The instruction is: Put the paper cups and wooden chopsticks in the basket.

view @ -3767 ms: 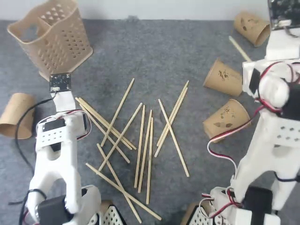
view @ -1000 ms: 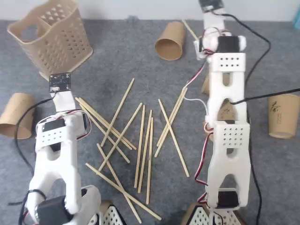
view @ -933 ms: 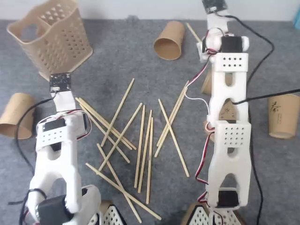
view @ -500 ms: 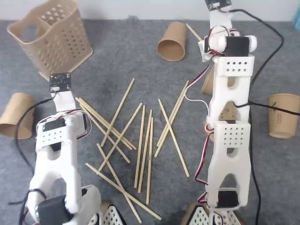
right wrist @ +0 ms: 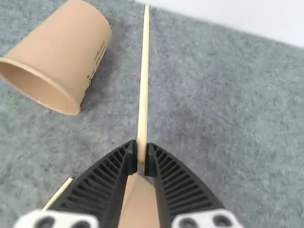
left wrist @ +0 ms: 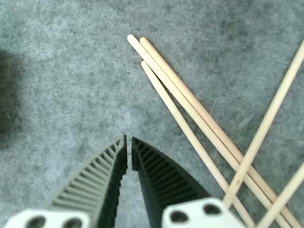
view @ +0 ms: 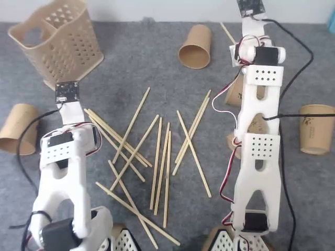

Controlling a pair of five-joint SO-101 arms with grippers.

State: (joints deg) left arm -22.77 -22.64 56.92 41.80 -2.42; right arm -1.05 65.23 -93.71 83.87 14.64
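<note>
Right gripper (right wrist: pixel 140 157), at one o'clock, pinches one chopstick (right wrist: pixel 143 71) by its end. Grip firmly and lift clear before swinging to the basket (view: pixel 57 39) at ten o'clock. Left gripper (left wrist: pixel 129 145) sits closed, empty.

The grey cloth (view: pixel 146 63) is rough and fuzzy. The chopsticks (left wrist: pixel 190 102) are smooth pale wood; the twelve o'clock cup (view: pixel 196 47) is matt paper, the ten o'clock basket (view: pixel 65 49) plastic.

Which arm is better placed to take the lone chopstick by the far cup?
Right. The right tool is closed on the end of that chopstick, beside the tipped paper cup. The left tool hangs shut and empty at the edge of the chopstick pile.
</note>
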